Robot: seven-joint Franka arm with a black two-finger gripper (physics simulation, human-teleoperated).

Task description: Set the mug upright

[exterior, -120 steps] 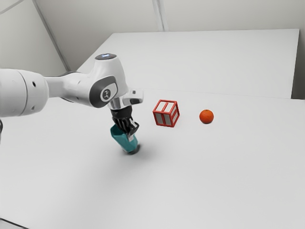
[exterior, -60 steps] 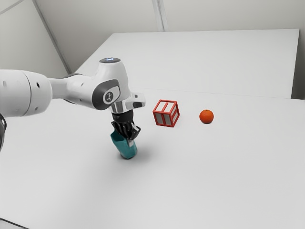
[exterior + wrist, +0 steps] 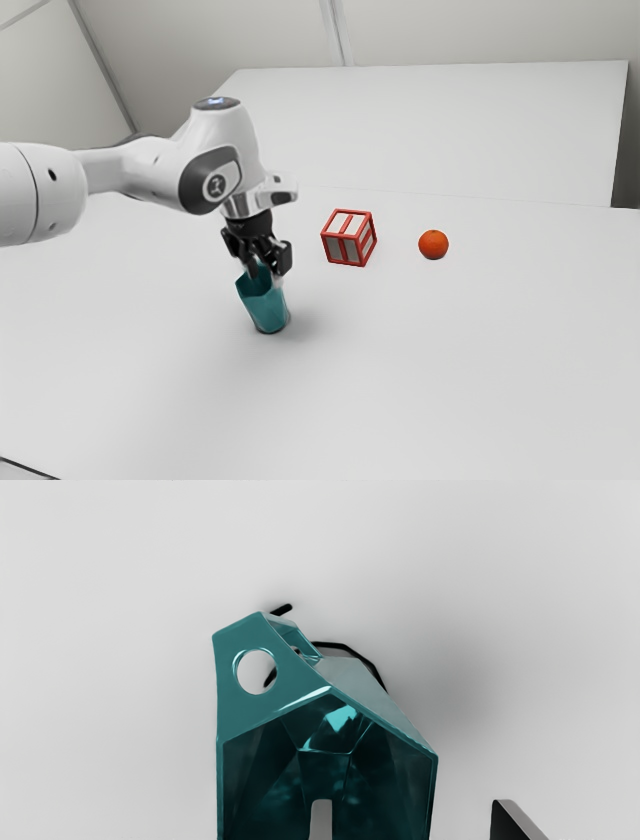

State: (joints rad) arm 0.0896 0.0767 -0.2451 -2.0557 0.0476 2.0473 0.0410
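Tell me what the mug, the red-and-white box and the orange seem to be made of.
The mug looks like glazed ceramic or hard plastic: glossy teal, with bright highlights on its rim and inner facets. The box could be painted wood or plastic, fairly matte, with red edging around flat pale panels. The orange might be real or imitation fruit: round, with mottled orange skin.

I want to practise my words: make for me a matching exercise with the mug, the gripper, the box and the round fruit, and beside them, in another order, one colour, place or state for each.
Things:
1. mug
2. gripper
3. box
4. round fruit

Descriptions:
A. red edges with pale panels
B. teal, with faceted sides
C. farthest toward the exterior view's right
D. open, its two fingers apart

Right pairs: 1-B, 2-D, 3-A, 4-C
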